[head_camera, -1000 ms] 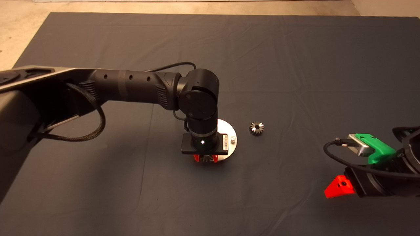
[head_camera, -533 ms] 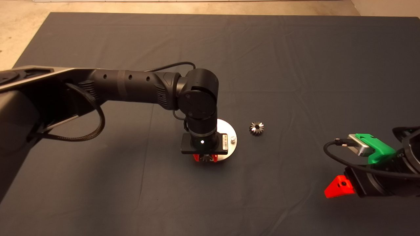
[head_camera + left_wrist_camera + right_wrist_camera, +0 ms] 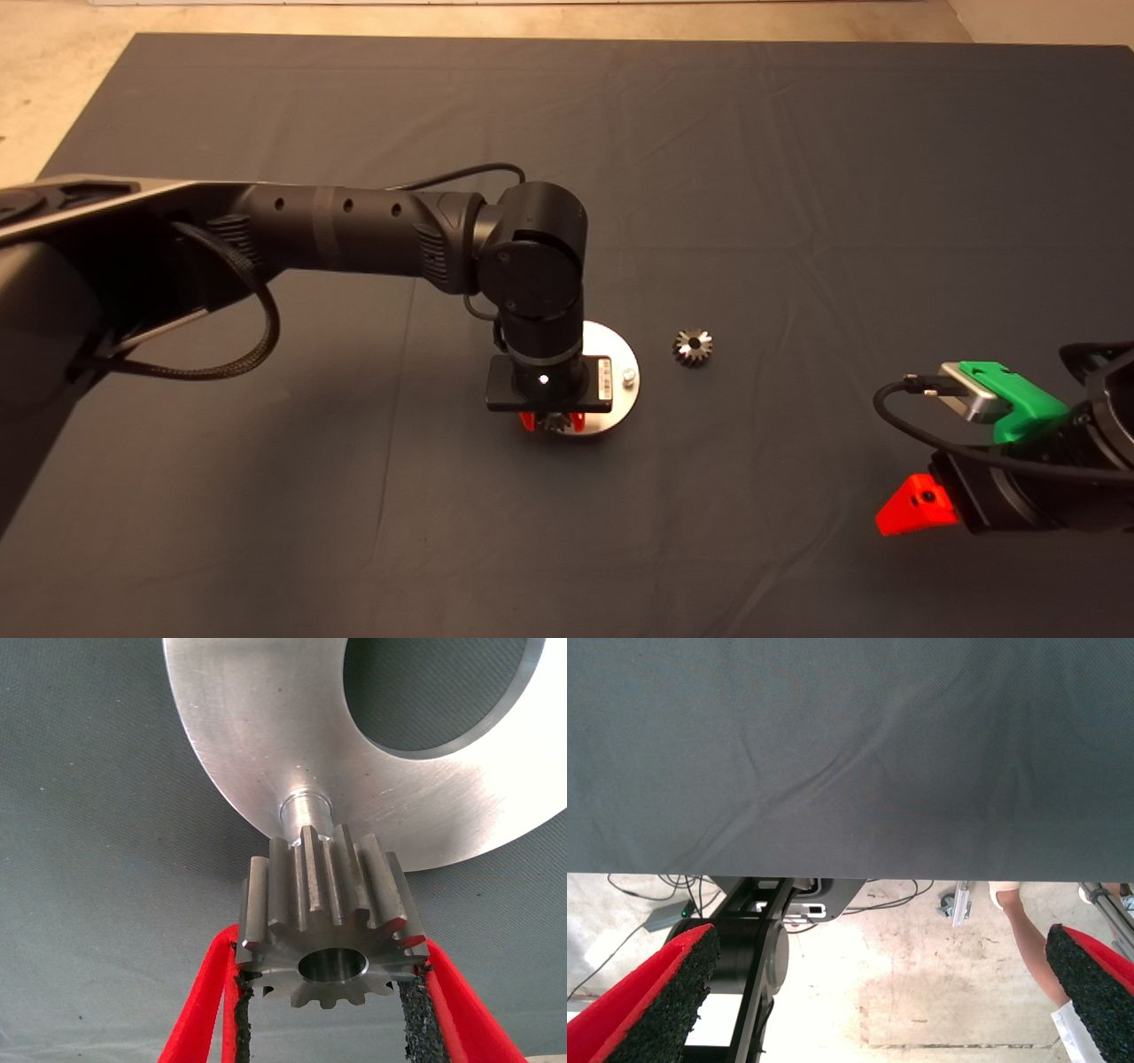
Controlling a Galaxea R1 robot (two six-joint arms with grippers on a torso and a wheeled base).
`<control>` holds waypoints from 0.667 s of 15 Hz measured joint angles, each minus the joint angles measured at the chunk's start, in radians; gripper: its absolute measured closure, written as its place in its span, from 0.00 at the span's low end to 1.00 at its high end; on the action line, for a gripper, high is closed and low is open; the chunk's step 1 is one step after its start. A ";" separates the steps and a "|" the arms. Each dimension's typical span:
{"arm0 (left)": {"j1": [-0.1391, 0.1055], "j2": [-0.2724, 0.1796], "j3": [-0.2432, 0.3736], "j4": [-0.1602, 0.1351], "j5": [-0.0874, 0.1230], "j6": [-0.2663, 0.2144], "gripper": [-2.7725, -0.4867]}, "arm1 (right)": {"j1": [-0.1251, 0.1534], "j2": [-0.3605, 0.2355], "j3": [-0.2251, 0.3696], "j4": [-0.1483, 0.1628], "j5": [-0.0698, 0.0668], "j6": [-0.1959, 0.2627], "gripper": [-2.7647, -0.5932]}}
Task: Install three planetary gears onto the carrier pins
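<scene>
My left gripper point(image 3: 555, 422) hangs over the near edge of the silver disc point(image 3: 619, 353) and is shut on one planetary gear point(image 3: 556, 423). In the left wrist view this gear point(image 3: 326, 920) sits between the red fingers point(image 3: 205, 1001), right in front of a carrier pin point(image 3: 304, 808) that rises from the disc point(image 3: 257, 726). Whether gear and pin touch I cannot tell. Another pin point(image 3: 629, 377) shows on the disc's right side. A second gear point(image 3: 693, 346) lies loose on the mat to the right of the disc. The left arm hides the rest of the disc.
My right gripper point(image 3: 920, 509) waits at the lower right edge, open with nothing in it point(image 3: 881, 948). Its wrist view shows the mat's edge point(image 3: 850, 870), the floor with cables, a stand, and a person's leg point(image 3: 1029, 939).
The left arm has shifted slightly toward the far left, carrying the gear a little further over the disc. The right arm and the loose gear have not moved.
</scene>
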 joint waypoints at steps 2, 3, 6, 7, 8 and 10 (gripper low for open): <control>-0.003 0.000 0.000 0.000 0.001 0.000 0.84 | 0.000 0.000 0.000 0.000 -0.001 0.000 0.01; -0.006 0.000 -0.001 0.000 0.002 0.000 0.84 | 0.000 0.000 0.000 0.000 -0.001 0.000 0.01; -0.017 0.000 -0.005 0.000 0.004 0.000 0.84 | 0.000 0.000 0.000 0.000 0.000 0.000 0.01; -0.017 0.000 -0.007 0.001 0.004 0.000 0.84 | 0.000 0.000 0.000 0.000 -0.001 0.000 0.01; -0.017 0.000 -0.007 0.001 0.004 0.000 0.84 | 0.000 0.000 0.000 0.000 -0.001 0.000 0.01; -0.017 0.000 -0.014 0.001 0.004 0.000 0.84 | 0.000 0.000 0.000 0.000 -0.001 0.000 0.01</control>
